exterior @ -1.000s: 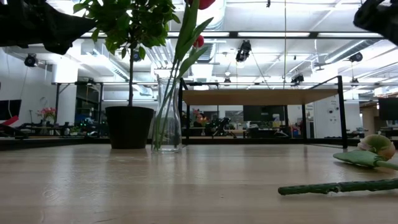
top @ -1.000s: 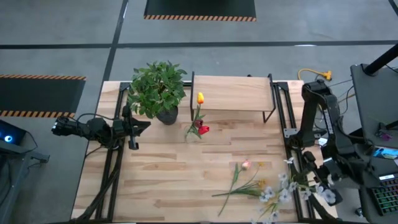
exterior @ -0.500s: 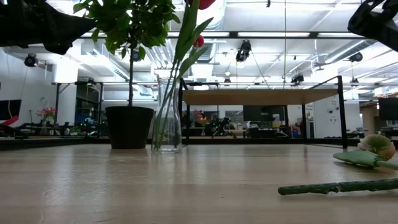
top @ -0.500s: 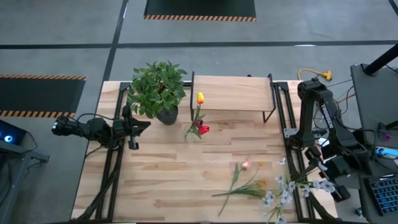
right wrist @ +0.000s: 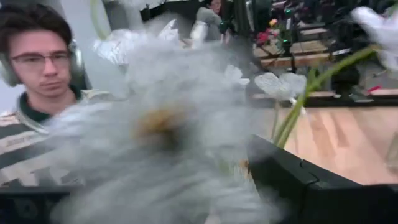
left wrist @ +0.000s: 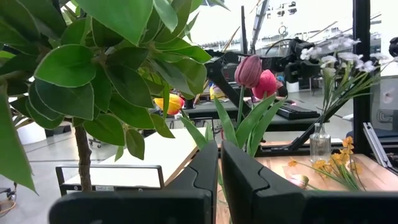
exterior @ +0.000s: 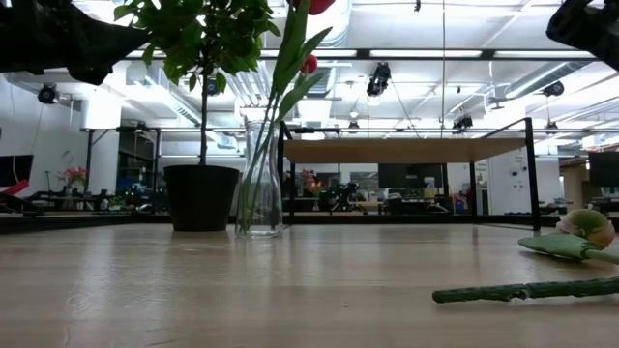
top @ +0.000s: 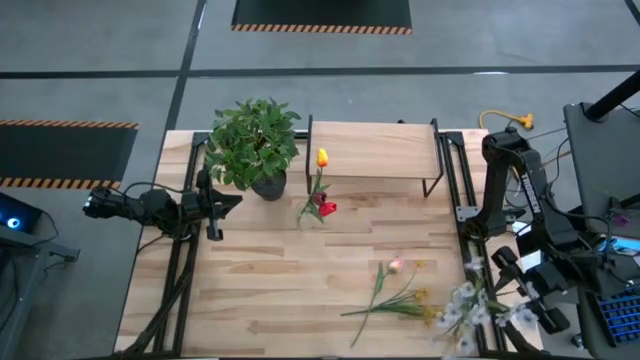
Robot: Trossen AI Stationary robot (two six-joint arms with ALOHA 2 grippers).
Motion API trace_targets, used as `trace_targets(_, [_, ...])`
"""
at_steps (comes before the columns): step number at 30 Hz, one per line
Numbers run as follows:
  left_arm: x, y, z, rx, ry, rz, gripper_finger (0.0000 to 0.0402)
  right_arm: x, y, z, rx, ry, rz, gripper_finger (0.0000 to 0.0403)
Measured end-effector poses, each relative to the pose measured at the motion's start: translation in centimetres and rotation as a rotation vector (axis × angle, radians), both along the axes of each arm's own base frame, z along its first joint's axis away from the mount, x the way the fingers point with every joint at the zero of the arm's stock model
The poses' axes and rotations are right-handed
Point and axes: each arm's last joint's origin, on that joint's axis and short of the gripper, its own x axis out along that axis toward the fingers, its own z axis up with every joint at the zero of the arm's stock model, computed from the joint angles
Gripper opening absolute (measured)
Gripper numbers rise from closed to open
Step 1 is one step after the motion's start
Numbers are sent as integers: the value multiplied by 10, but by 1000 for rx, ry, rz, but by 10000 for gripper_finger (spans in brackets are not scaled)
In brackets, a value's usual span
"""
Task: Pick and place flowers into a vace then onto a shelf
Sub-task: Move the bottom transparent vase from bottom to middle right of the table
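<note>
Table-edge white sprigs [top: 468,308] in glass vase

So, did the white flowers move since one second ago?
Yes. The white flowers, beside the part-open right gripper, swung toward the table's front edge.

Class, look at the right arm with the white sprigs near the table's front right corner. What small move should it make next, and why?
Probably keep adjusting the white sprigs in their vase. The right end effector is part open among them at the table's front right corner, and another vase, already holding tulips, stands in front of the shelf. The left end effector waits shut beside the potted plant.
</note>
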Motion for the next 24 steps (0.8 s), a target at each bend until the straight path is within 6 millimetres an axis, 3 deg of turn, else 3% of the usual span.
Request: trace_targets(24, [0,0,0,0,0,0,4,13,-45,37,-31,-57,-50,183])
